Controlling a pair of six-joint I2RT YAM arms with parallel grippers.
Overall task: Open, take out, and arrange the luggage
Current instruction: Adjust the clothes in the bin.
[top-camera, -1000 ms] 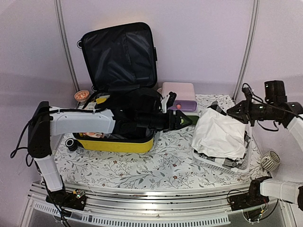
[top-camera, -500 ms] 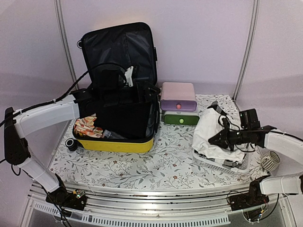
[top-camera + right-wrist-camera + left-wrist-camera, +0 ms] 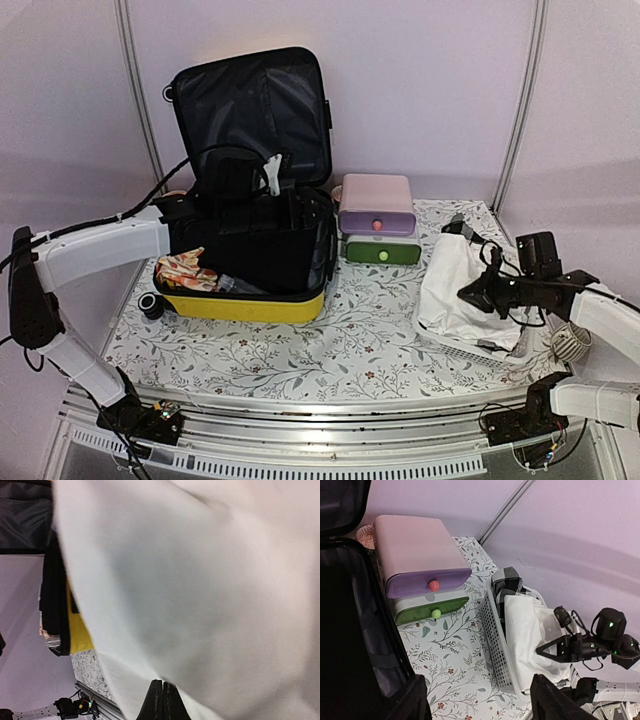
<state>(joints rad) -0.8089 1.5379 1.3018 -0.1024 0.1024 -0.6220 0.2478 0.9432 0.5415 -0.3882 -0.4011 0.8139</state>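
Observation:
The luggage, a yellow hard-shell suitcase, lies open at the left, its black-lined lid upright against the back wall. A patterned cloth shows inside it. My left gripper hovers over the suitcase's right side. In the left wrist view it is open with nothing between its fingers, and the suitcase's black edge fills the left. My right gripper is shut, its tips against the white cloth heaped in the basket. No fold shows between them.
A pink-and-green drawer box stands between the suitcase and the white mesh basket. A plaid cloth lies at the basket's far end. A small ribbed white object sits at the table's right edge.
My left arm swung back from over the drawer box to above the suitcase. My right arm dropped from high up onto the white cloth and its jaws closed; the cloth heap sits lower.

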